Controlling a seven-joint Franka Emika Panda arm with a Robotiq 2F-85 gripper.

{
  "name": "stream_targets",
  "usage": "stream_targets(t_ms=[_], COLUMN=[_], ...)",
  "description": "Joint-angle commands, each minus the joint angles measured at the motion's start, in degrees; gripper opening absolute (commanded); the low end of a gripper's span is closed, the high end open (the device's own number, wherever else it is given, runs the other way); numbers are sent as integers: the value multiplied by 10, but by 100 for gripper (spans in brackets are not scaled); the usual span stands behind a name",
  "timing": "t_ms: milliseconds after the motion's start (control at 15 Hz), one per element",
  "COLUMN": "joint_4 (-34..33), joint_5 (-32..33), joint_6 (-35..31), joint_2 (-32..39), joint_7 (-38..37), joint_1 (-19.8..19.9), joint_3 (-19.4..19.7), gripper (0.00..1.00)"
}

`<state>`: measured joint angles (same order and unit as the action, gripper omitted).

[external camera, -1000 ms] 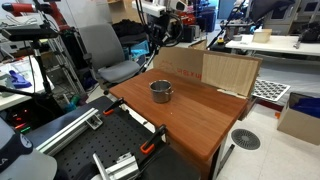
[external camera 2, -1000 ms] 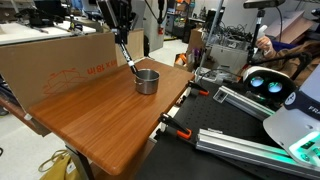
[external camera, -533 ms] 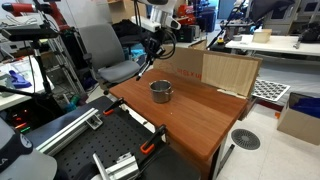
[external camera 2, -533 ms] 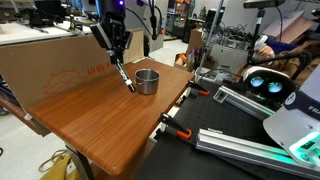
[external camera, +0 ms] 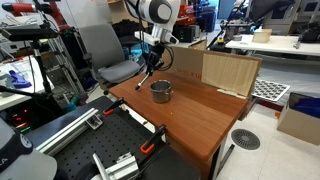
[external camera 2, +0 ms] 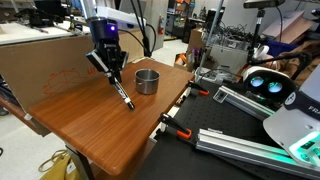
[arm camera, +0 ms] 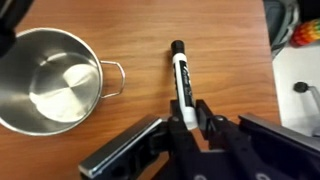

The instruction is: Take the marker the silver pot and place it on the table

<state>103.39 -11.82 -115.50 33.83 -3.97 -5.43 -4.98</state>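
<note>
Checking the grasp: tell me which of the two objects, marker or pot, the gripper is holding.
The marker, clamped in the gripper; the silver pot stands empty beside it, untouched.

The tabletop [arm camera: 140, 30] is smooth reddish-brown wood with a soft sheen. The silver pot [arm camera: 45, 85] is bright polished metal, mirror-like inside, with a thin metal handle. The marker [arm camera: 182, 85] looks like glossy white plastic with a black end. The claw [arm camera: 190, 120] is matt black. The cardboard panel [external camera 2: 50, 65] is dull brown.
</note>
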Motion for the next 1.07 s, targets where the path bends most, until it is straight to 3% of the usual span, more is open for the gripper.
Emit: stream_targets(t_ms=[0,267,333,400,867,1000], joint_4=[-59,-106,-116,-125,-172,-176], joint_5=[27,42,52,57,80,80], joint_6=[41,63,74,78,127,132], joint_2=[49,90,97,104,128,128], joint_7=[-45,-76,-84,-86,-86,-84], joint_1=[-17,-25,-29,-30,-34,-34], joint_3=[14,21,25,25,25,24], gripper=[5,5,46,47,99,100])
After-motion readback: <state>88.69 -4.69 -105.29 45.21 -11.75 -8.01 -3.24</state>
